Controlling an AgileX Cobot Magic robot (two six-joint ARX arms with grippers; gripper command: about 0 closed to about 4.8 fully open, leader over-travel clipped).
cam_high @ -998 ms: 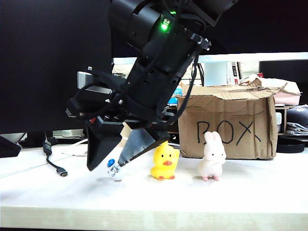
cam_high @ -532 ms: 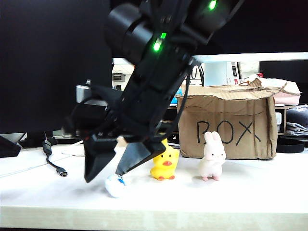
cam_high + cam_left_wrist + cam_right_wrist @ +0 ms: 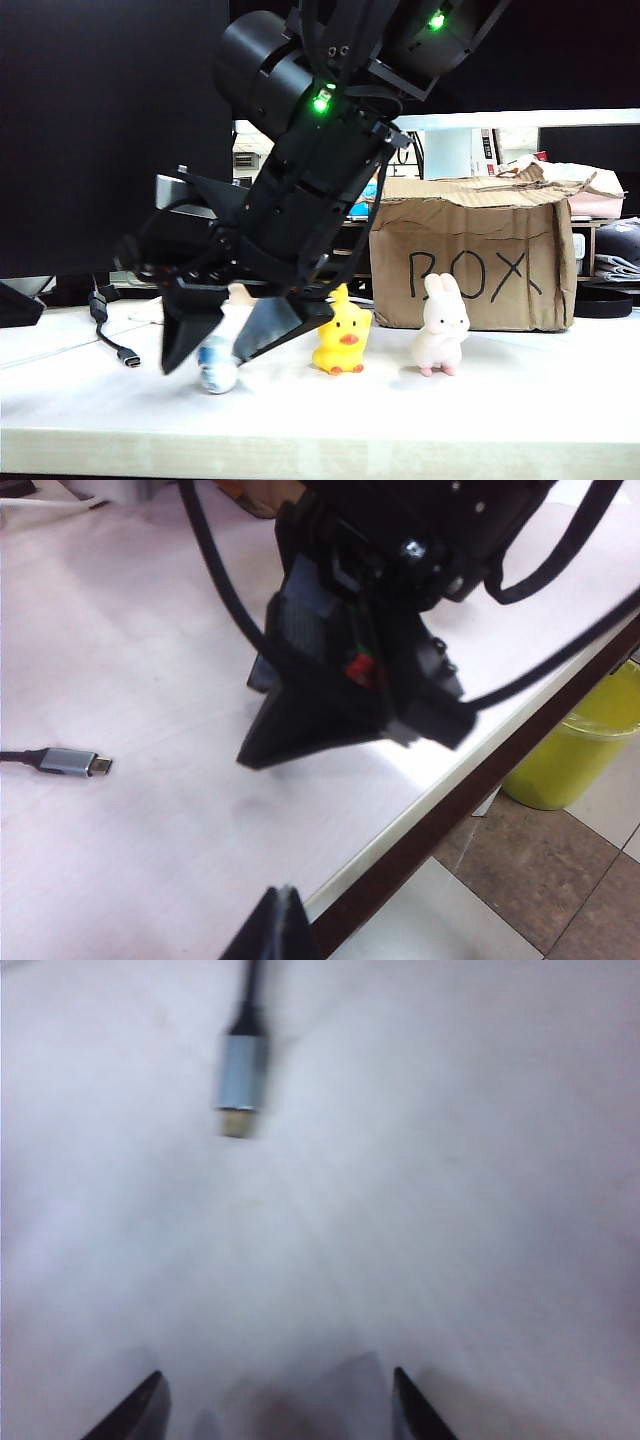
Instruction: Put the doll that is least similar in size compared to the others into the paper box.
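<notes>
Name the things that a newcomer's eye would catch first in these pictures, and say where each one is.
The big black right gripper fills the left half of the exterior view, its fingers open and straddling the tiny white-and-blue doll on the white table. Right of it stand a yellow rubber duck and a pale rabbit, with the brown paper box marked "BOX" behind them. The left gripper barely shows, at its own wrist view's edge.

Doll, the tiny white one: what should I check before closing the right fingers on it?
1. Right gripper open, low at the table, left of the duck: ok.
2. Doll between its fingers: ok.
3. Doll upright: cannot tell, blurred.
4. Duck clear of the fingers: cannot tell, close.
5. Paper box top open: cannot tell.
6. Left gripper off by the table edge: ok.
</notes>
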